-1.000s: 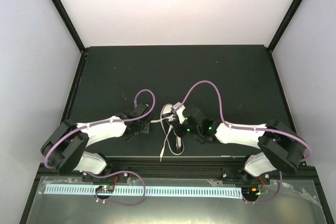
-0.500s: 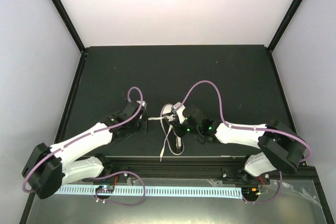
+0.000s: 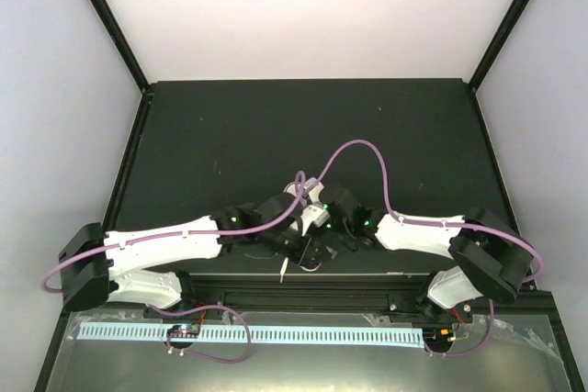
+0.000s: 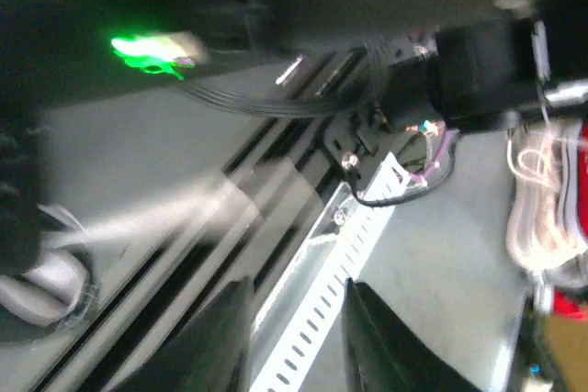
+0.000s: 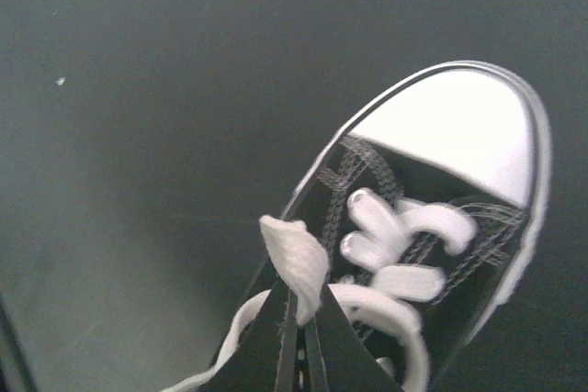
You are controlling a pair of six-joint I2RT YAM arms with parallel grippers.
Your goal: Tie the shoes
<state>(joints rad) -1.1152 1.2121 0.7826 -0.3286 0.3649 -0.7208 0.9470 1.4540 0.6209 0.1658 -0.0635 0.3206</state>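
Observation:
The shoe (image 5: 432,254) is a black sneaker with a white toe cap (image 5: 459,126) and white laces. My right gripper (image 5: 300,302) is shut on a folded bit of white lace (image 5: 299,259), held just above the tongue. From above, both grippers crowd over the shoe (image 3: 296,190) and hide most of it. My right gripper (image 3: 310,211) sits on its right side. My left gripper (image 3: 292,232) reaches in from the left, right beside it. In the blurred left wrist view, my left gripper (image 4: 299,286) has its fingers apart with nothing between them. A loose lace end (image 3: 284,268) trails toward the table's front edge.
The left wrist camera looks down past the table's front rail (image 4: 230,218) at a white perforated strip (image 4: 322,319) and the right arm's base (image 4: 478,71). Purple cables (image 3: 367,149) loop above both arms. The dark mat (image 3: 303,126) stretches behind the shoe.
My left arm has swung right, from left of the shoe to over it, beside the right gripper. The right gripper has stayed put, holding the lace.

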